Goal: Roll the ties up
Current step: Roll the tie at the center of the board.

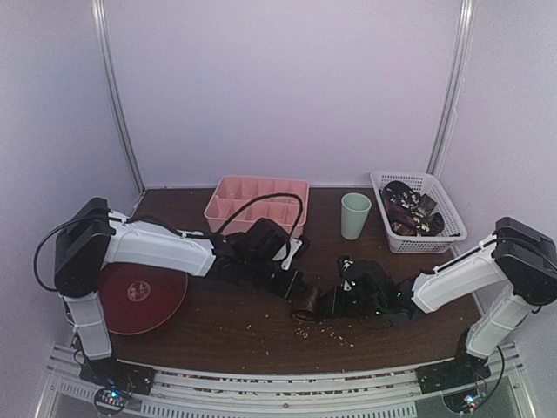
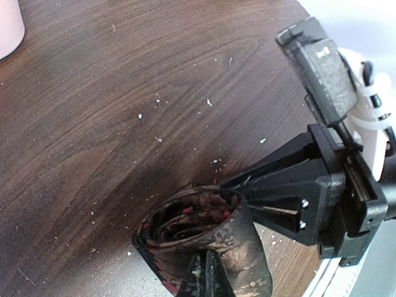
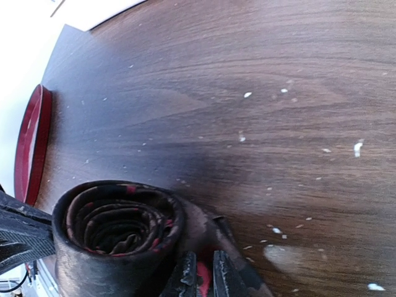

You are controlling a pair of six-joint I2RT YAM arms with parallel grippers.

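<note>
- The tie is rolled into a fat coil low over the table, front and centre between my two arms. Red lining peeks through the turns.
- It looks soft, light and a bit slick. I reckon the coil springs open if squeezed across its hollow, so I'd pinch the outer wrap and loose tail together.
- My right gripper is drawn in narrow, nipping the tail just beside the coil, with red fabric showing between the fingers.
- On my left gripper only the tips show, close together at the coil's near wall. Whether they're clamped, I can't tell.
- Pale specks litter the wood nearby, and the red plate sits well apart on the left.
</note>
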